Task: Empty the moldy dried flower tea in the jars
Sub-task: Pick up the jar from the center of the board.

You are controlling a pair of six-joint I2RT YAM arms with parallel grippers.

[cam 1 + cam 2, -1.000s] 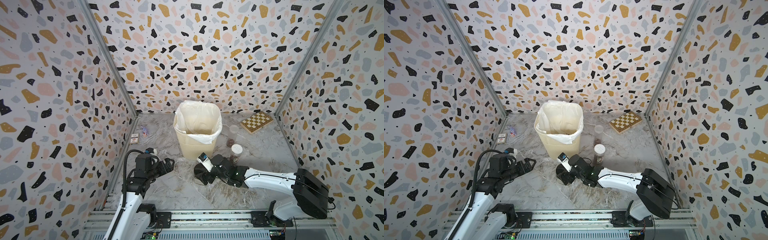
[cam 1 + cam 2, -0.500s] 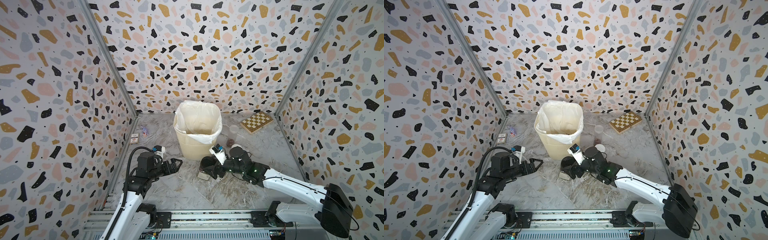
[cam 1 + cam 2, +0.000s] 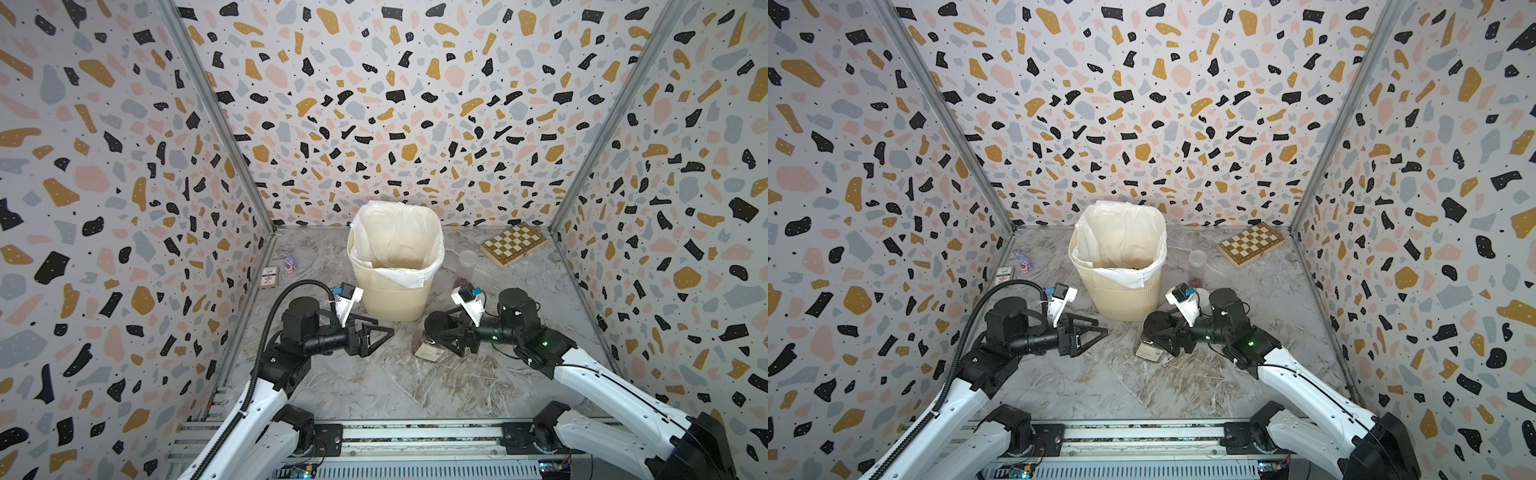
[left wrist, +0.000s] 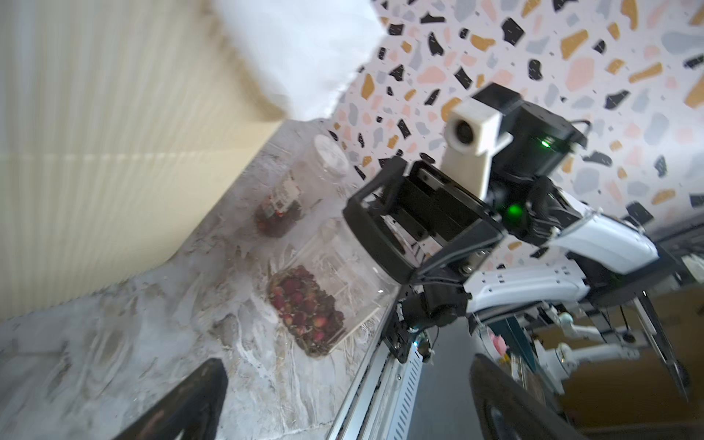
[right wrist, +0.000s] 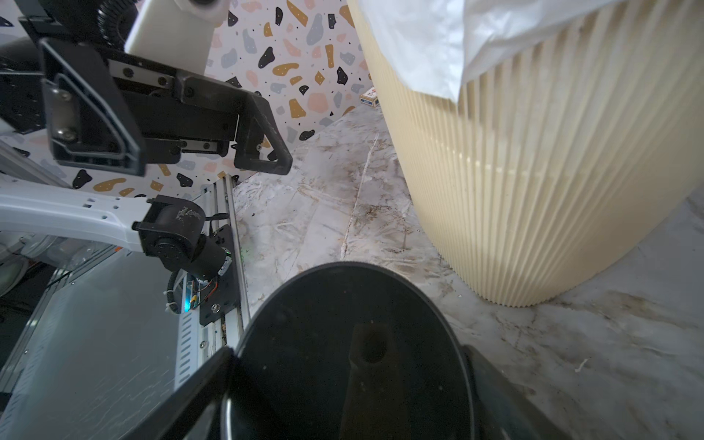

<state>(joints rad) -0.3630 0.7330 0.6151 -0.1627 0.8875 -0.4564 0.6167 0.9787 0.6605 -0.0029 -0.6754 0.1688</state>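
Note:
My right gripper is shut on the wide black lid of a squat clear jar. It holds the jar tilted in front of the bin, base down by the table. Dark reddish dried flower tea lies heaped at the jar's low end. My left gripper is open and empty, pointing at that jar from a short way to its left. A white-lidded labelled jar with tea stands behind. A tall slim clear jar stands right of the bin.
A cream ribbed bin lined with a white bag stands mid-table, just behind both grippers. A chessboard lies at the back right. A small card box and a little toy sit by the left wall.
The right arm has carried the black-lidded jar to the right and slightly back. The left gripper has moved right, toward the jar, and stayed open.

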